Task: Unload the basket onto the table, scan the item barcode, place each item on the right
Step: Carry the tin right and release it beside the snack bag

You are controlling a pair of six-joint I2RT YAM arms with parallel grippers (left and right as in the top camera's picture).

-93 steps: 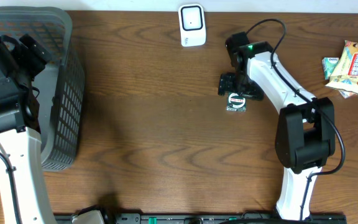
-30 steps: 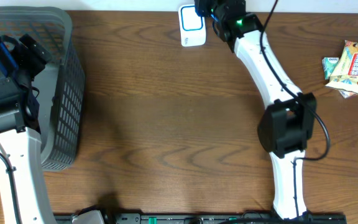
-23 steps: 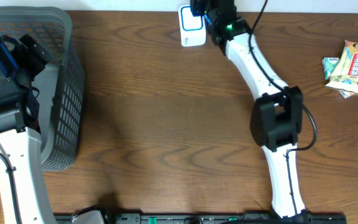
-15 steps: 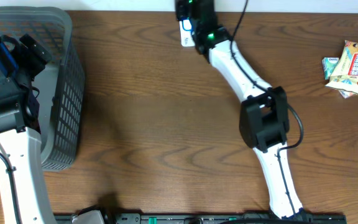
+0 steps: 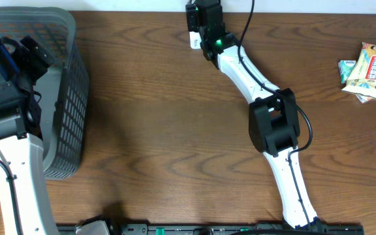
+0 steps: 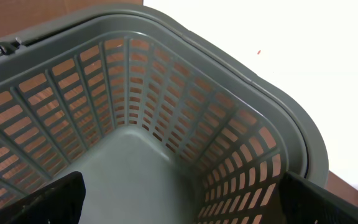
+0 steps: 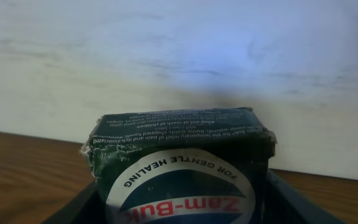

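Overhead: the right gripper (image 5: 196,14) hangs over the white scanner (image 5: 192,41) at the far edge of the wooden table (image 5: 175,130). Left wrist: the left gripper (image 6: 185,205), jaws wide apart, is above a grey basket (image 6: 166,93). Right wrist: the jaws clamp a dark green box (image 7: 179,146) reading "Zam-Buk" and "FOR GENTLE HEALING"; a white wall (image 7: 166,50) is behind.

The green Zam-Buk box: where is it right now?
The green Zam-Buk box sits in the right hand, close-up in the right wrist view; overhead, that hand is at the far edge of the table, over the white scanner.
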